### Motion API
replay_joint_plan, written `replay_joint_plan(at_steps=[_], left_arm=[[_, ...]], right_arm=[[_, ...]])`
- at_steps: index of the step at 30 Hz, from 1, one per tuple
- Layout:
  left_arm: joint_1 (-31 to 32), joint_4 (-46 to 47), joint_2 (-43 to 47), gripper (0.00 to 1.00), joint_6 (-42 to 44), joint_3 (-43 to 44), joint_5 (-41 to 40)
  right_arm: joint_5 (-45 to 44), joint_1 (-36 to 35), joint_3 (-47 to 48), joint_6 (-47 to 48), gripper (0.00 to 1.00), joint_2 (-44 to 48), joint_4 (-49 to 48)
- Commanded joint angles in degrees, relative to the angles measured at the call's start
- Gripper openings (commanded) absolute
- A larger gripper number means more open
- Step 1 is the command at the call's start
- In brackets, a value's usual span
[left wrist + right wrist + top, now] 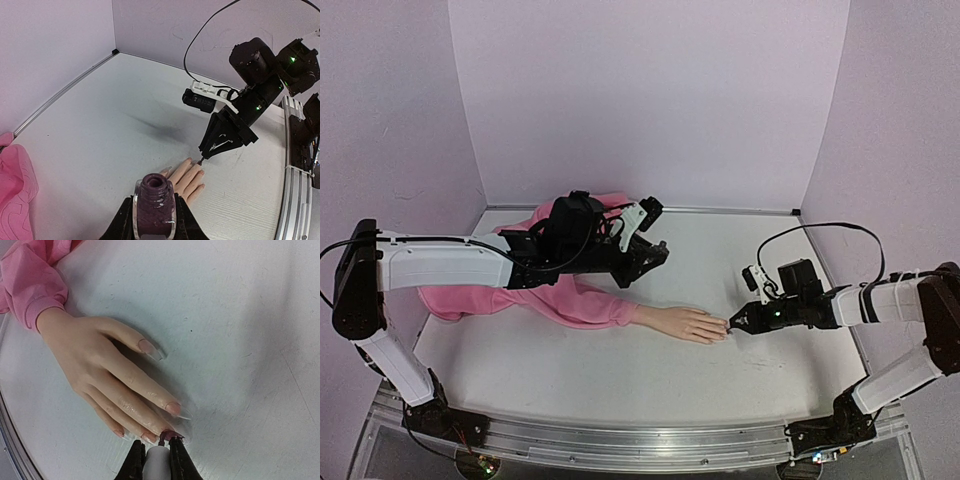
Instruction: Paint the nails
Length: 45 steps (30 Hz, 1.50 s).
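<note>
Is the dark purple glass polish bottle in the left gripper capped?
No, the dark purple glass polish bottle has an open, capless neck.

Glossy nails (172,408), glass bottle (154,212), cloth sleeve (35,285), matt table (620,375)

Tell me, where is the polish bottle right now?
The bottle sits uncapped in the jaws of the left gripper, at the bottom of the left wrist view, with the mannequin hand just beyond it.

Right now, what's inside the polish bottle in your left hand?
The polish bottle is uncapped; its neck looks dark inside, rim smeared purple. The level is hidden by the neck and dark glass.
</note>
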<state>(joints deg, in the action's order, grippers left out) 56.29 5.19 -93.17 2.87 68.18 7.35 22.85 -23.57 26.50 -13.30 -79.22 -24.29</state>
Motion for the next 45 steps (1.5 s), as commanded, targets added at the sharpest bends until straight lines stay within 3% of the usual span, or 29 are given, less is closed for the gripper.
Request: replay_joint_plan(at_steps=[1,45], left_arm=[[-0.2,4.1,1.2,0.0,-0.3,0.9,-0.5],[-0.2,4.0,2.0,0.0,-0.2,0.1,-0.9]], right_arm=[[0.5,-0.4,1.5,0.6,0.0,-0.3,0.0],[-4.5,-0.9,3.1,-0.5,0.0,-1.5,4.2]])
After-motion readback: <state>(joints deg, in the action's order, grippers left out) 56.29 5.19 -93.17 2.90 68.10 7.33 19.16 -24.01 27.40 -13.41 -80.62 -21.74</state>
